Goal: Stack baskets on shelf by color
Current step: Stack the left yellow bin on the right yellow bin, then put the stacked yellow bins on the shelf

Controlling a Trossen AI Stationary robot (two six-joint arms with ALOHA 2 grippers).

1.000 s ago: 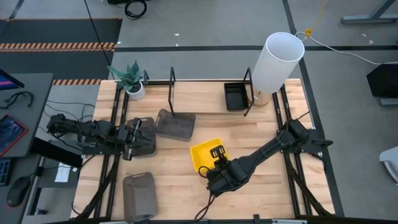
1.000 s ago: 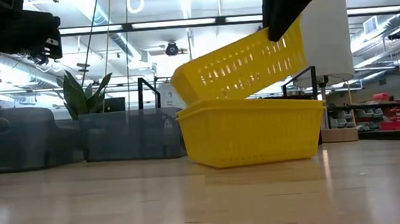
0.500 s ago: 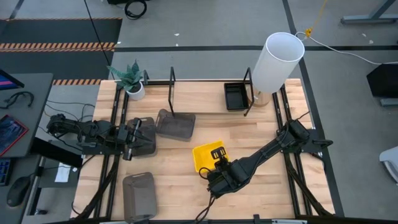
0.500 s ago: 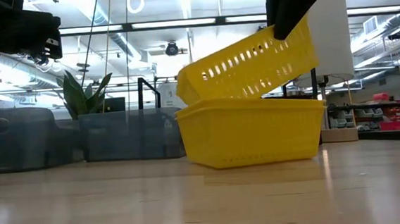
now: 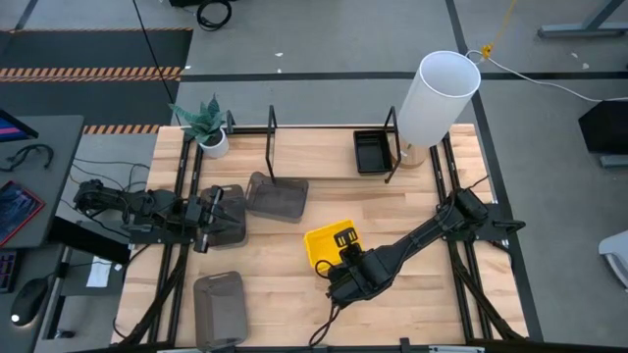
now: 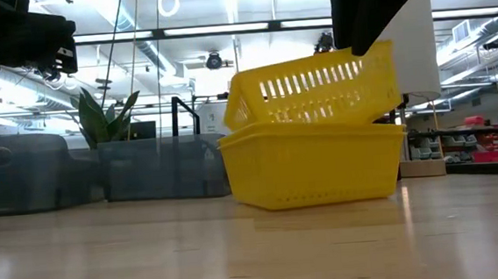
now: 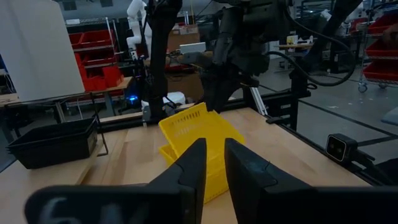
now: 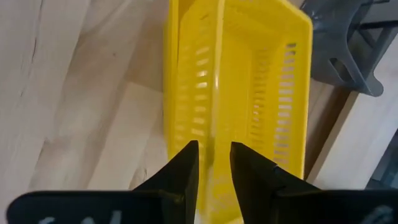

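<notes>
Slotted yellow plastic baskets (image 6: 315, 144), nested

No text, label, brand, number or sign can be read anywhere.

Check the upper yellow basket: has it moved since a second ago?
Yes. The upper yellow basket has tipped down toward level, its raised end sinking closer to the lower yellow basket, which has stayed put.
</notes>
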